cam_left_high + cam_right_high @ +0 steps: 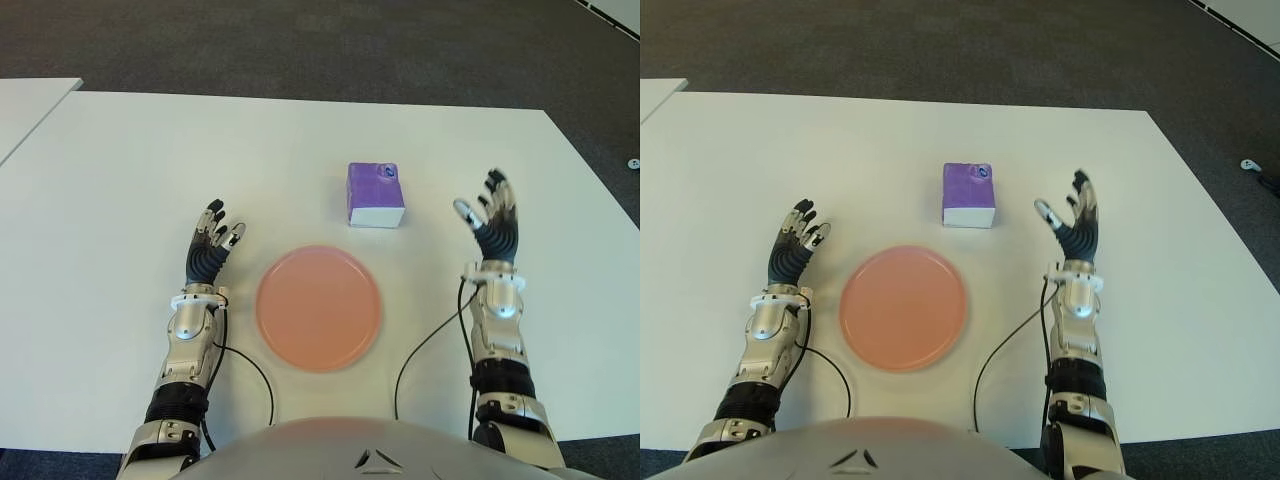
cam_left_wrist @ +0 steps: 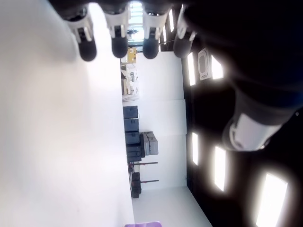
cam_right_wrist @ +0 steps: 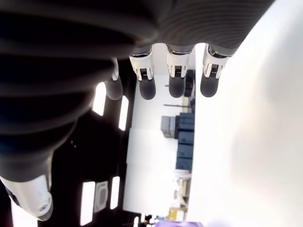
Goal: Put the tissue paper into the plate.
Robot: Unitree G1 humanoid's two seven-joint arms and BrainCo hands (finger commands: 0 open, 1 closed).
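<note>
Purple tissue paper pack (image 1: 376, 195) sits on the white tabletop (image 1: 120, 170), just beyond the pink plate (image 1: 318, 308). Right hand (image 1: 490, 222) and left hand (image 1: 210, 250) show fingers spread, holding nothing. A loose grip could crush or tip the soft pack.

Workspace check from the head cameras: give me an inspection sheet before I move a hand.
Surface: white table, bare apart from the job's things.
Job's things: purple tissue pack lies on the table beyond the pink plate, apart from it; plate holds nothing.
Clutter: nothing seen.
Hands: left hand left of the plate, open, holding nothing; right hand right of the tissue pack, open, holding nothing.
Cables: black cables run from both wrists across the table toward the body.
Surroundings: dark carpet floor; second white table at far left.
</note>
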